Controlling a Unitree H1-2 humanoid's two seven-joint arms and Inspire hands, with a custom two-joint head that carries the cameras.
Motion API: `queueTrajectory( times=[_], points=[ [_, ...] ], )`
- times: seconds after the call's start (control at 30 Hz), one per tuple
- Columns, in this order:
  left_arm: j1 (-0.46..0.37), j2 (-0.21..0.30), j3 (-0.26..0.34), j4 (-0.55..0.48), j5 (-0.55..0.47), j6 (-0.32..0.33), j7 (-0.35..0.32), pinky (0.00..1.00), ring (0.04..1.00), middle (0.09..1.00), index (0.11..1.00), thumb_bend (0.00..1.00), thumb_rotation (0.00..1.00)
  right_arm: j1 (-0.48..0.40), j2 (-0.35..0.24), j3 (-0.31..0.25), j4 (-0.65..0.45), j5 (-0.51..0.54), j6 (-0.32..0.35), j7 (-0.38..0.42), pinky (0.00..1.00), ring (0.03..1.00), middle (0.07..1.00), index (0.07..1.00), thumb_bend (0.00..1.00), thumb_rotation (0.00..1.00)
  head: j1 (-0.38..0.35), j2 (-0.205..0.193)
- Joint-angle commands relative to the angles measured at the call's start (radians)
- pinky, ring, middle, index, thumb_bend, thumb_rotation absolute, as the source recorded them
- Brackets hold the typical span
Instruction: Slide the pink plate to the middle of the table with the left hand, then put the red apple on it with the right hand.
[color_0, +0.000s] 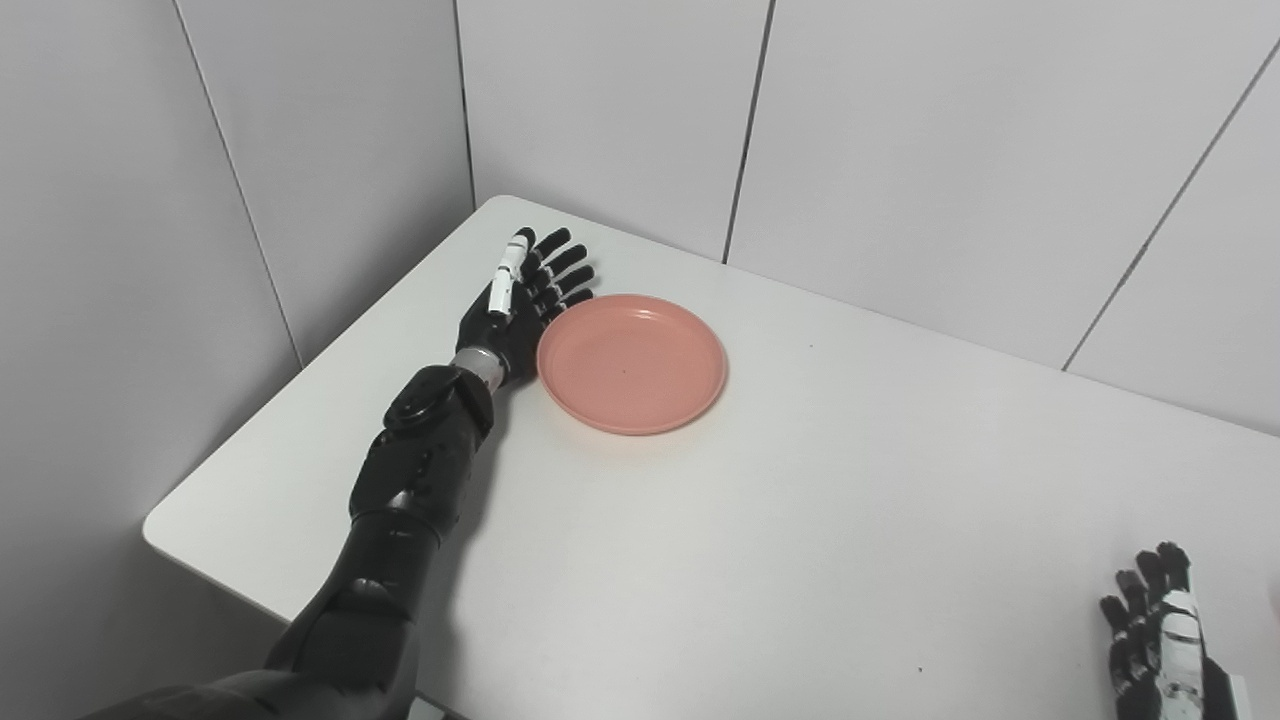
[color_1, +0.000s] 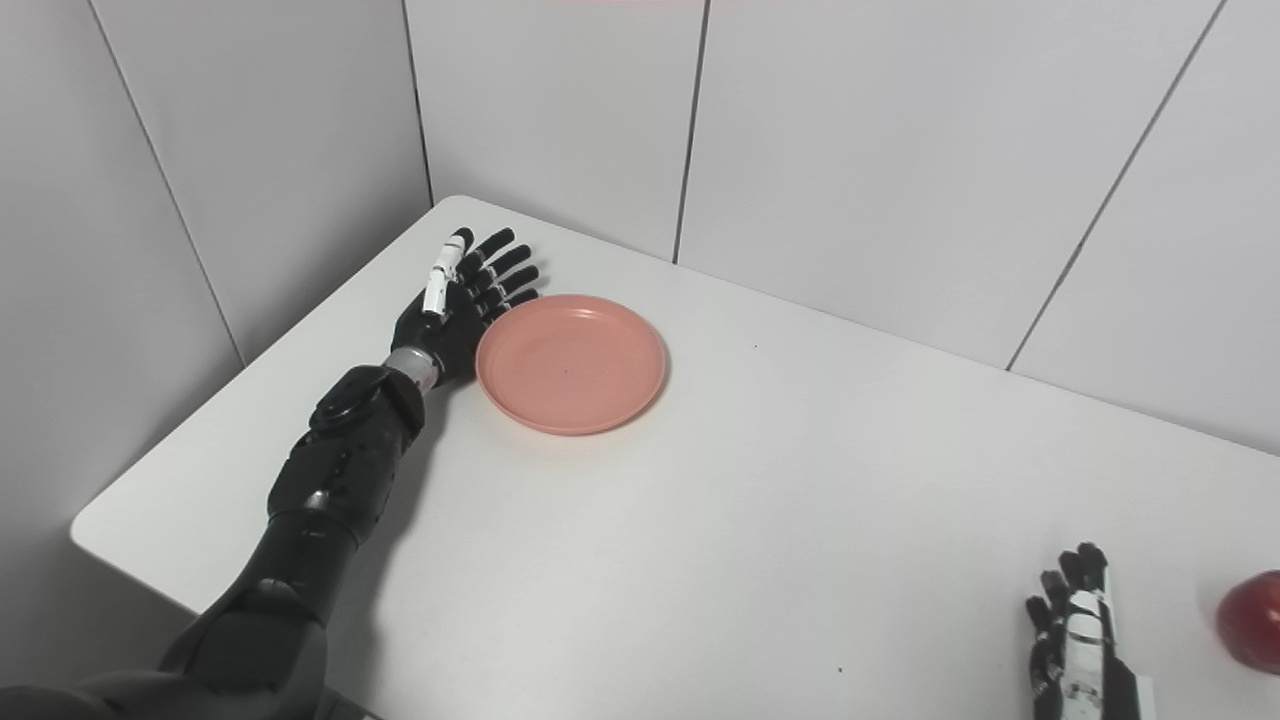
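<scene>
Near the far left corner of the table (color_0: 800, 520), the plate (color_0: 632, 362) lies flat and bare, well short of the middle. Left hand (color_0: 518, 300) stands on edge just beside the plate's left rim, fingers stretched out and apart, grasping nothing; whether the palm actually touches the rim I cannot tell from this angle. That posture reads as the start of the slide, or a push barely under way, so the first step looks hardly done.

At the near right edge of the table, the right hand (color_1: 1075, 630) waits low, fingers loosely extended and holding nothing. The apple (color_1: 1250, 620) sits just beyond it at the picture's right border, partly cut off in the right eye view and all but out of the left one. Hand and apple are apart.

Both steps remain: the plate has most of its way to travel, and the apple is untouched.
</scene>
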Motion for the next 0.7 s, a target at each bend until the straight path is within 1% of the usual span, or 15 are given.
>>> queueTrajectory(
  times=[0.0, 0.2, 0.3, 0.43, 0.57, 0.67],
  points=[
    [-0.009, -0.011, -0.009, 0.013, 0.01, 0.011, 0.006, 0.87, 0.866, 0.875, 0.861, 0.32, 1.0, -0.022, 0.002, -0.004, -0.012, -0.005, -0.042, 0.004, 1.0, 1.0, 1.0, 1.0, 0.09, 1.0, 0.0, 0.003],
    [-0.009, -0.015, -0.018, 0.013, 0.012, 0.007, 0.004, 0.88, 0.87, 0.879, 0.864, 0.32, 1.0, -0.022, 0.003, -0.001, -0.015, -0.013, -0.038, 0.002, 1.0, 1.0, 1.0, 1.0, 0.09, 1.0, -0.003, 0.004],
    [-0.007, -0.019, -0.022, 0.011, 0.012, 0.008, 0.005, 0.87, 0.872, 0.88, 0.861, 0.31, 1.0, -0.023, 0.002, -0.003, -0.004, -0.018, -0.054, 0.006, 1.0, 0.996, 1.0, 1.0, 0.08, 1.0, -0.006, 0.006],
    [-0.004, -0.022, -0.027, 0.006, 0.013, 0.007, 0.003, 0.87, 0.876, 0.884, 0.864, 0.31, 1.0, -0.022, -0.001, -0.001, -0.009, -0.022, -0.047, 0.007, 1.0, 1.0, 1.0, 1.0, 0.1, 1.0, -0.008, 0.008],
    [-0.003, -0.024, -0.036, 0.003, 0.016, 0.012, -0.003, 0.88, 0.878, 0.888, 0.868, 0.31, 1.0, -0.021, 0.001, -0.003, -0.004, -0.014, -0.056, 0.012, 1.0, 1.0, 1.0, 1.0, 0.13, 1.0, -0.011, 0.01],
    [-0.004, -0.025, -0.041, 0.006, 0.016, 0.016, 0.0, 0.87, 0.874, 0.885, 0.867, 0.31, 1.0, -0.022, 0.003, -0.003, -0.005, -0.014, -0.055, 0.011, 1.0, 1.0, 1.0, 1.0, 0.12, 1.0, -0.014, 0.011]
  ],
)
